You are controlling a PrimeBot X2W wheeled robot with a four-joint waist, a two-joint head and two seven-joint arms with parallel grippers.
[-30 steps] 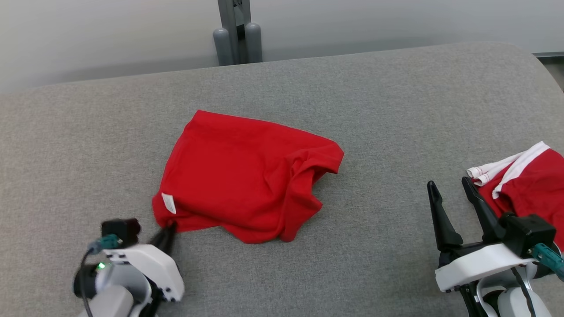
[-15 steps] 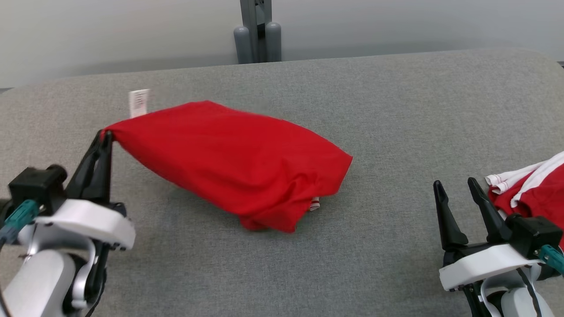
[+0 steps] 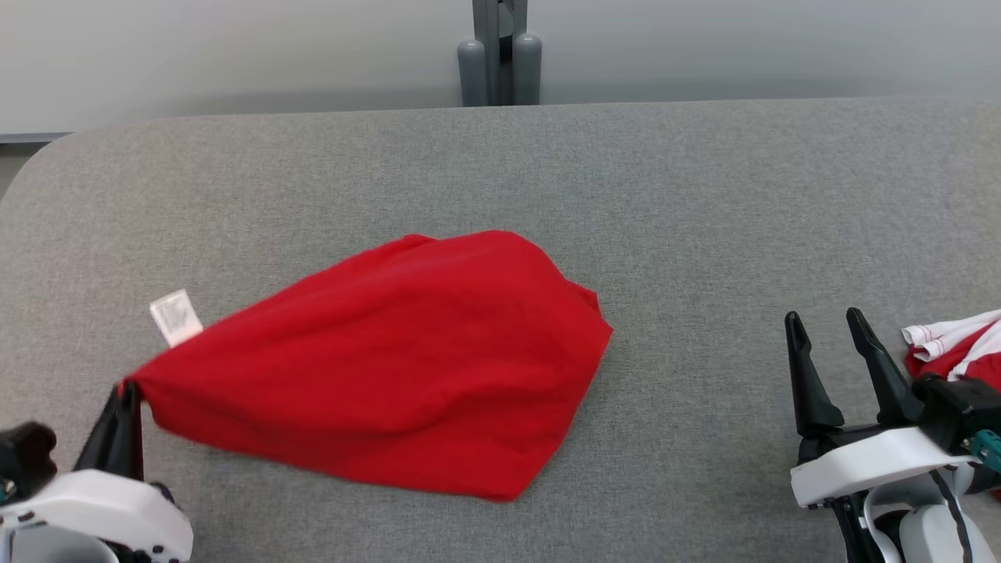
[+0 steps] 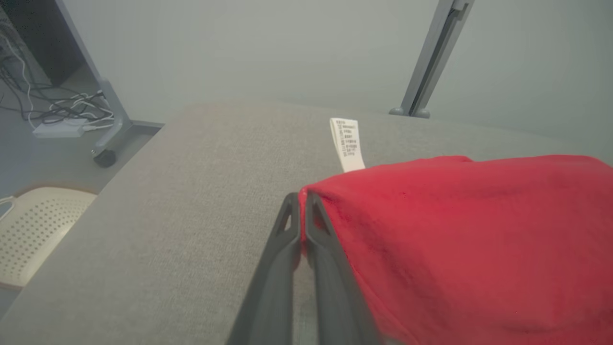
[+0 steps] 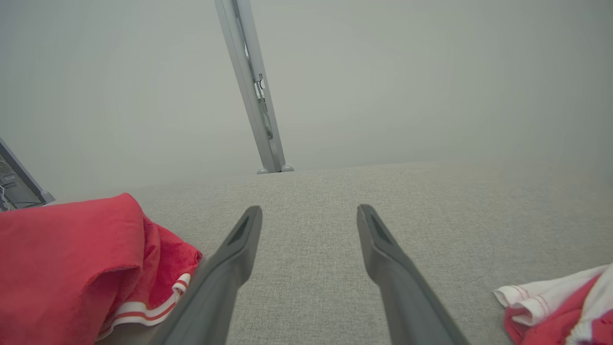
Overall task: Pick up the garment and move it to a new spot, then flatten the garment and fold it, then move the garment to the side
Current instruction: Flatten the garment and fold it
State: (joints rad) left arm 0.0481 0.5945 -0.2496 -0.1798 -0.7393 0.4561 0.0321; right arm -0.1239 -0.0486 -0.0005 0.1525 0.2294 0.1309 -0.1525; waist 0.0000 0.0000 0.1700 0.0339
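Pinching corner of red garment point(image 3: 391, 352) with left tool point(image 3: 127, 389), closed tight on it, low left over counter point(image 3: 704, 234); elsewhere spread mid-counter. Holding right tool point(image 3: 825, 322) apart, empty, beside red-white cloth point(image 3: 958, 352).

Far half of table point(image 3: 704, 180) bare, wide room to pass; red garment point(image 3: 407, 352) covers centre-left; free strip btwn it & right gripper point(image 3: 823, 315); 2nd red-white garment point(image 3: 950, 344) just beside that gripper, rt edge; grey post point(image 3: 500, 70) behind far edge.
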